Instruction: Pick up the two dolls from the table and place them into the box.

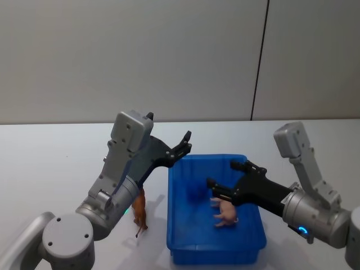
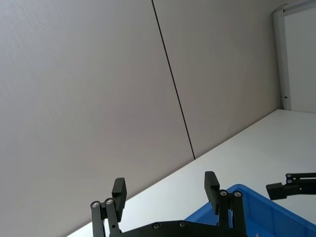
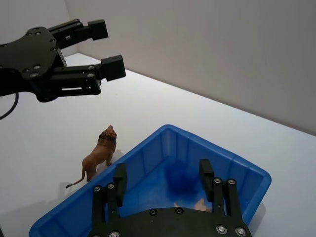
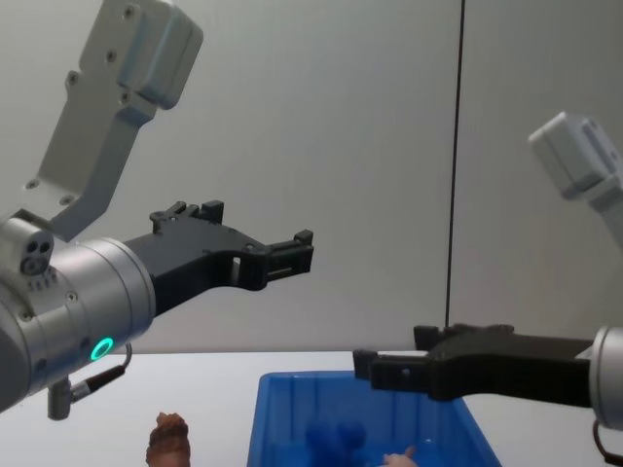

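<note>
Right gripper (image 1: 221,173) spread above box (image 1: 214,254); pink doll (image 1: 226,214) lies, legs apparently leftward.

- The table (image 1: 50,157) is a plain, pale, flat surface that fills the lower half of the head view from edge to edge.
- The box (image 1: 214,254), a bright blue bin with straight walls and a thick rim, sits flat on the table at the lower centre, a little to the right.
- A small brown lion figure (image 1: 139,212) stands on its legs at the lower centre-left, just beside the box's left wall (a narrow strip of table shows between them).
</note>
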Controlling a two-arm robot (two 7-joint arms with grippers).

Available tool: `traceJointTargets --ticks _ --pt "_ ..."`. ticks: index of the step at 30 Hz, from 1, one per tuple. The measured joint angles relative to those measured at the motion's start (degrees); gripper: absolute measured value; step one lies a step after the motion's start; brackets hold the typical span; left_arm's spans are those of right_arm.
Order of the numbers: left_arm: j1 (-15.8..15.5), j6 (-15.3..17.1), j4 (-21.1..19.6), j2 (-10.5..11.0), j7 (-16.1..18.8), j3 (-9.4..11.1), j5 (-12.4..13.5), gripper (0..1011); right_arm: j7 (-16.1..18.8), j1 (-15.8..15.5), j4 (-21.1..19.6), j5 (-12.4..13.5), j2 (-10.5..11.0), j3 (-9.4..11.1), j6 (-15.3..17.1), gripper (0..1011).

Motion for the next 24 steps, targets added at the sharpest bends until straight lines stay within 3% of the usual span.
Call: traceJointTargets --ticks 6,24 --pt "0.0 0.0 0.0 0.0 0.0 0.0 0.0 1001 -1.24 -0.91 -1.06 1.31 0.69 0.41 -1.73 1000" --pt "0.0 0.0 0.0 0.0 0.0 0.0 0.0 1001 -7.52 -5.94 -5.15 7.6 5.78 4.16 -6.22 1003"
